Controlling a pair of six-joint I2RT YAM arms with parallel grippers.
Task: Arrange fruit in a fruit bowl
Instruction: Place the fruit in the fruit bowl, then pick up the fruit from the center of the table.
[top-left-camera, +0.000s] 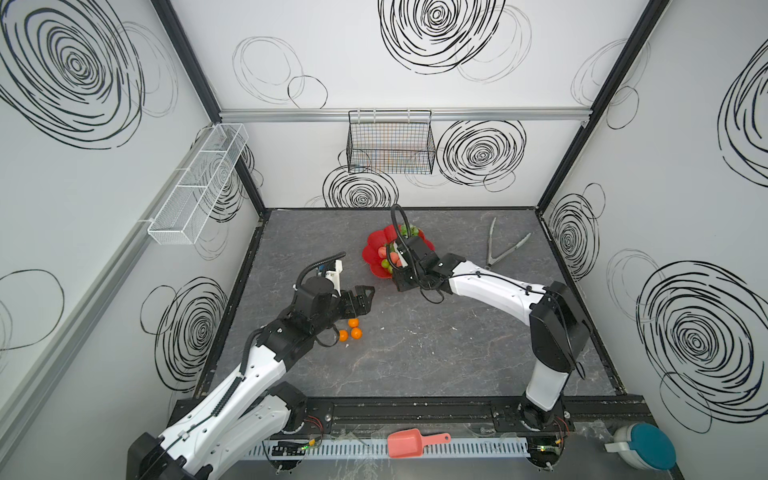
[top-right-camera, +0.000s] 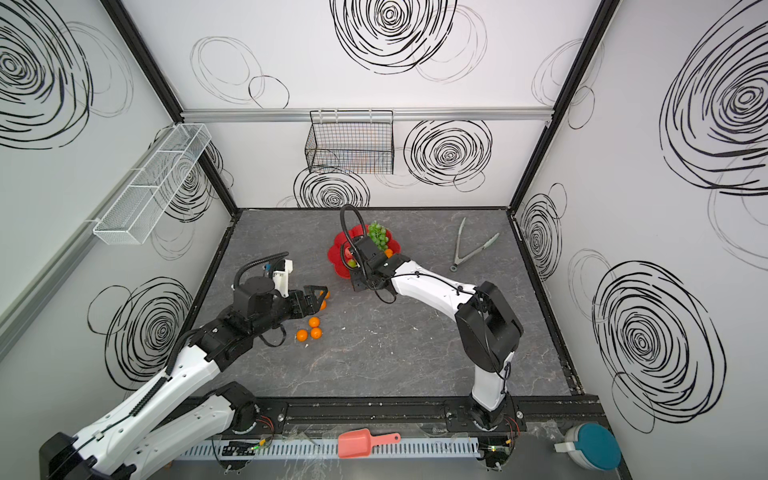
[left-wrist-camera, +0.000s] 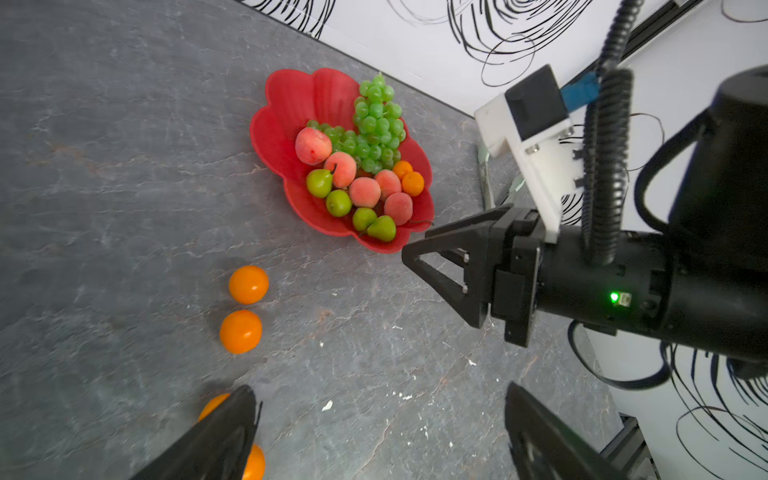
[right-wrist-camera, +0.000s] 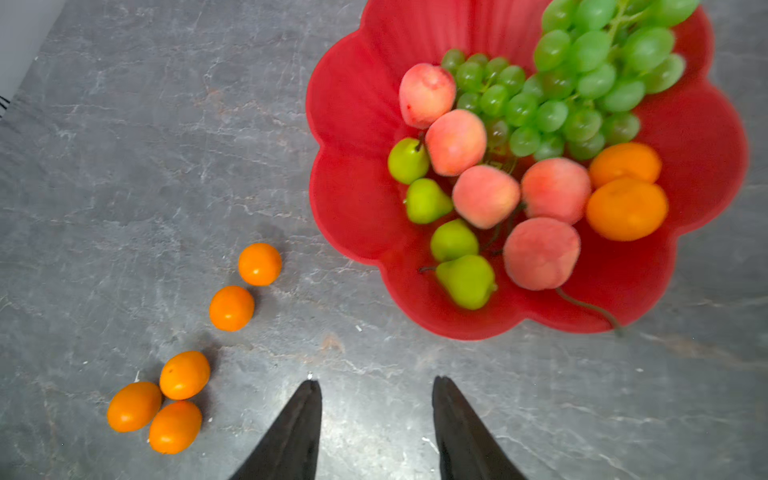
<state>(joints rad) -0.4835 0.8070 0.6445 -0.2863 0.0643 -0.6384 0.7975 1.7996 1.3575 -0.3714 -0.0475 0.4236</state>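
The red scalloped fruit bowl (right-wrist-camera: 357, 108) (top-left-camera: 374, 249) (left-wrist-camera: 291, 104) holds a grape bunch (right-wrist-camera: 582, 83), several peaches (right-wrist-camera: 484, 196), several pears (right-wrist-camera: 467, 281) and two tangerines (right-wrist-camera: 626, 209). Several more tangerines lie on the grey table: a pair (right-wrist-camera: 231, 308) (left-wrist-camera: 248, 284) and a cluster of three (right-wrist-camera: 183, 375) (top-left-camera: 353, 323). My right gripper (right-wrist-camera: 376, 380) (left-wrist-camera: 436, 266) hangs open and empty just off the bowl's near rim. My left gripper (left-wrist-camera: 380, 388) (top-left-camera: 363, 295) is open wide and empty above the table, and two tangerines (left-wrist-camera: 214, 405) peek from behind one finger.
Metal tongs (top-left-camera: 505, 247) lie at the table's far right. A black wire basket (top-left-camera: 390, 143) hangs on the back wall and a white mesh shelf (top-left-camera: 199, 183) on the left wall. A pink scoop (top-left-camera: 411, 442) rests on the front rail.
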